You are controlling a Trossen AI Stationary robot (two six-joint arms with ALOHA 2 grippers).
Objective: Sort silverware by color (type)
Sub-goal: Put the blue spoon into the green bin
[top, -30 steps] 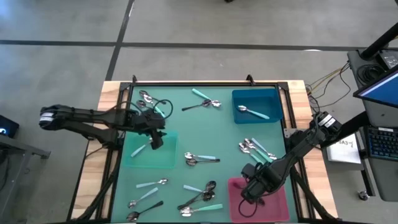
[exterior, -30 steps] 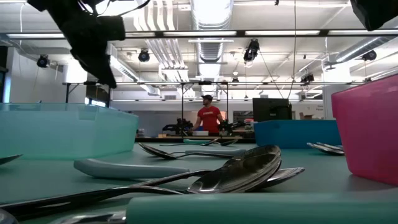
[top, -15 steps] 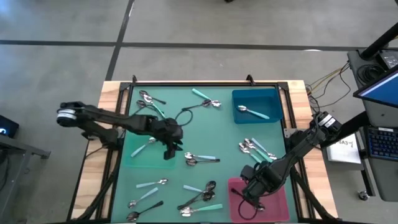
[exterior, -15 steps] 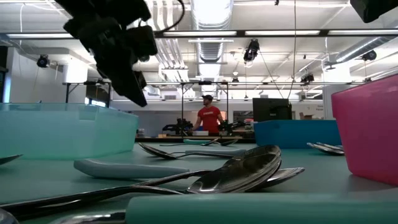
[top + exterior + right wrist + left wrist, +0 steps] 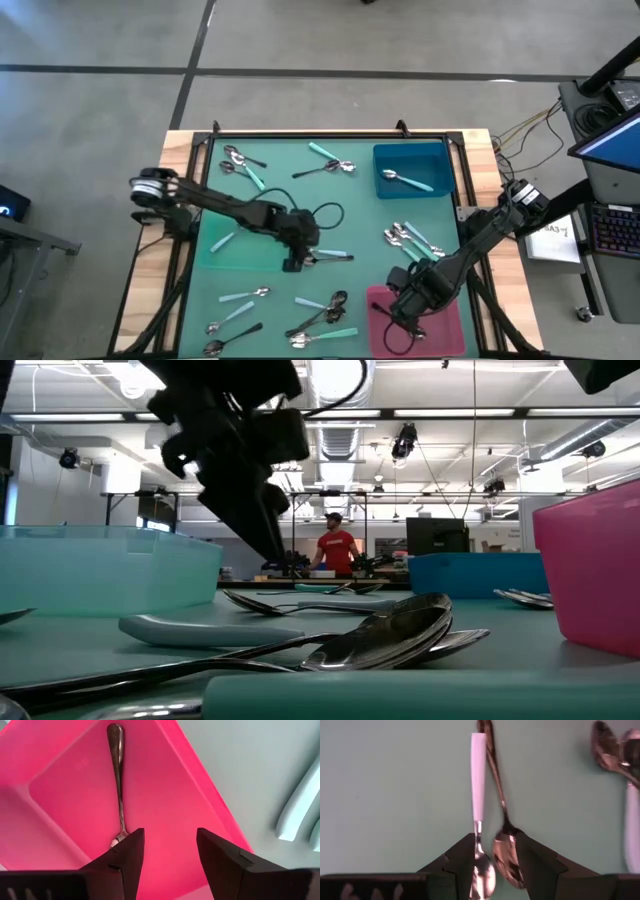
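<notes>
My left gripper (image 5: 298, 260) (image 5: 495, 837) is open and low over the middle of the green mat. Its fingers stand on either side of the bowls of two spoons lying side by side: a pale-blue-handled spoon (image 5: 478, 775) and an all-metal spoon (image 5: 496, 780). Both show at the mat's centre (image 5: 328, 257). My right gripper (image 5: 400, 308) (image 5: 170, 832) is open above the pink tray (image 5: 165, 780), where a dark metal spoon (image 5: 118, 775) lies flat. More spoons lie scattered over the mat (image 5: 410, 240) (image 5: 322, 315). My left gripper comes from above with the two spoon bowls (image 5: 507, 857) between its open fingers. The spoons lie flat on the mat, handles pointing away from the gripper. I cannot tell whether a finger touches the pale-handled spoon's neck (image 5: 478, 827).
A teal tray (image 5: 255, 255) with one spoon lies left of the left gripper. A blue tray (image 5: 430, 160) at the far right holds a spoon. Loose spoons lie at the far edge (image 5: 240, 160) (image 5: 330, 165) and near left (image 5: 240, 296). A person stands far off in the room (image 5: 336, 550).
My left gripper has swung from above the teal tray toward the table's right and near side, and has come down over the two spoons at the mat's centre. My right arm has kept still, and only the spoon in the pink tray has moved.
</notes>
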